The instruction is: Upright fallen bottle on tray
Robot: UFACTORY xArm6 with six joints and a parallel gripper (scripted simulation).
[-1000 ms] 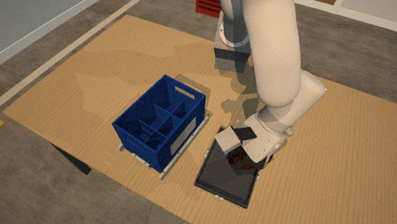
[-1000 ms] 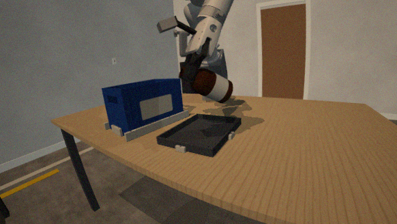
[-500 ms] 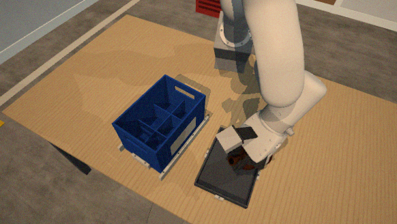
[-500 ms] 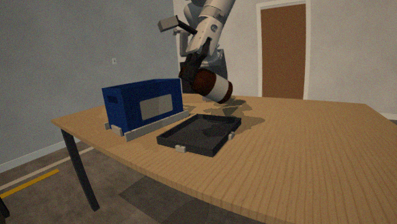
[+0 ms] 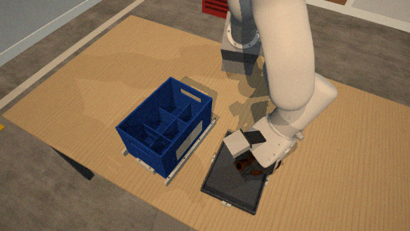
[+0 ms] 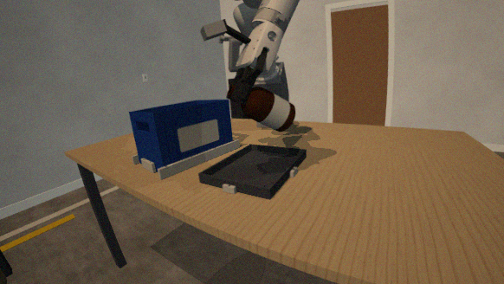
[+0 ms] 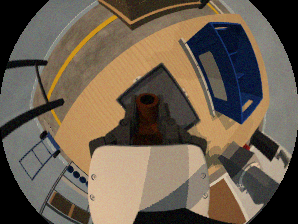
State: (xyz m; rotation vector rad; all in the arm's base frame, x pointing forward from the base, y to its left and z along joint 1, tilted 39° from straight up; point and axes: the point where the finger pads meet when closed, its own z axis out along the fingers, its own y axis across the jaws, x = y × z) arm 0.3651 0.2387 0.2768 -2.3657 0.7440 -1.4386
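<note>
The brown glass-like bottle with a pale label band around its body hangs in the air above the far end of the shallow black rectangular tray, well clear of its floor and tilted, its base end pointing down and toward the right in the exterior view while its neck end sits up among the fingers. The dark two-fingered gripper on the white arm is clamped on the bottle near its upper part, the fingers stopped against it. From the top view the bottle shows only as a brown patch under the wrist, over the tray's upper right part; the wrist view looks down the bottle's neck toward the dark tray below. This looks like the carrying and righting step: the bottle is lifted but not yet vertical and not yet set down. The next move would seem to call for rotating the wrist until the bottle's base faces straight down, then lowering it onto the tray floor away from the rim, and only then releasing, slowly enough that the bottle does not rock. The blue plastic divided crate stands just beside the tray on the wooden table top, apart from the arm, and should be left undisturbed.
</note>
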